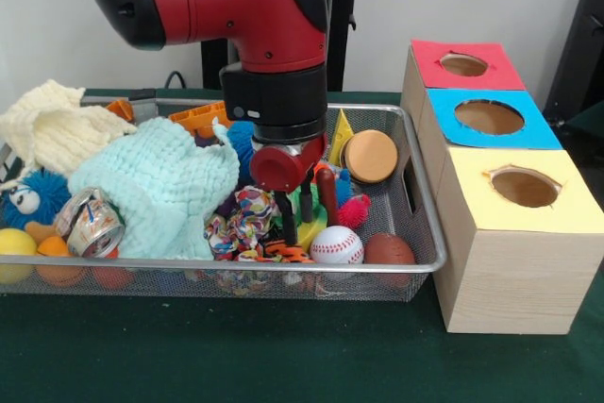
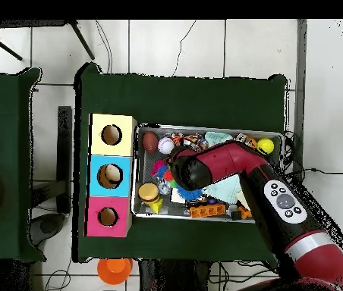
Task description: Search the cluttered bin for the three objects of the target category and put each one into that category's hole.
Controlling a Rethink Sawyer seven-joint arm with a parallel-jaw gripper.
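The wire mesh bin [image 1: 427,197] is full of mixed toys; it also shows in the overhead view [image 2: 209,127]. My gripper [image 1: 298,231] reaches straight down into the clutter at the bin's middle, fingers apart and holding nothing, just left of a baseball [image 1: 336,244] and over a patterned fabric toy [image 1: 243,219]. In the overhead view the arm's wrist [image 2: 184,173] hides the gripper. No tan and orange-brown plush animal shows clearly; any are hidden among the clutter. The round hole [image 1: 463,65] in the red-topped box stands at the far right, beyond the bin's end, and shows from overhead too [image 2: 108,217].
A pale blue knitted cloth [image 1: 160,186] and a cream one [image 1: 52,125] cover the bin's left half. A crushed can [image 1: 90,224], a blue puffer ball [image 1: 28,197], a brown ball [image 1: 389,250] and a wooden disc [image 1: 370,156] lie around. Blue-topped [image 1: 489,118] and yellow-topped [image 1: 525,188] boxes stand nearer.
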